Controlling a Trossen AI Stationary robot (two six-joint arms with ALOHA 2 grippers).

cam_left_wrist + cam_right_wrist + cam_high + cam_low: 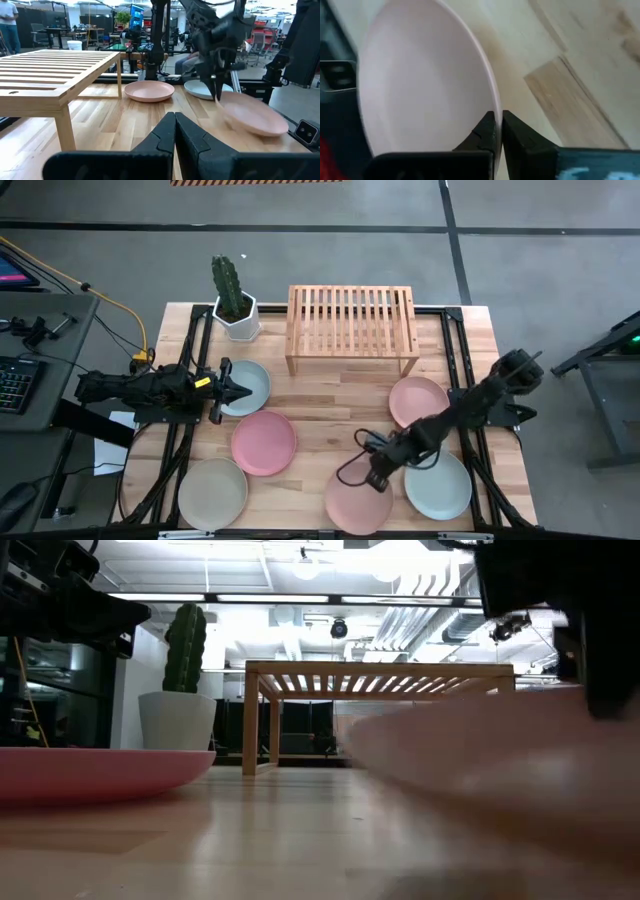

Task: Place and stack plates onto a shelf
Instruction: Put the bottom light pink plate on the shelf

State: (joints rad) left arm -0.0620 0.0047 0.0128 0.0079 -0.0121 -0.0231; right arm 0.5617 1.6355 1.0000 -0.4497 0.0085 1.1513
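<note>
Plates lie spread over the wooden surface [330,420], none on the light-wood shelf [352,327] that stands bare at the far edge beside a potted cactus [233,298]. The right hand [378,476] is down at the near edge, its fingers [487,131] pinched on the rim of a pink plate [357,502]; the right wrist view shows that rim caught between the two dark tips, with the plate tilted against the wood. Just beside it lies the pale green plate [438,485], and farther back a second pink plate [418,401]. The left hand [243,388] hangs over the pale blue plate [252,383], fingers pressed together and holding nothing, as its wrist view shows. A third pink plate [264,442] sits mid-surface, and the beige plate [212,493] at the near left corner. The low view [90,772] and the left wrist view show the plates' shallow profile and the shelf's legs lifting its slatted top clear of the surface
</note>
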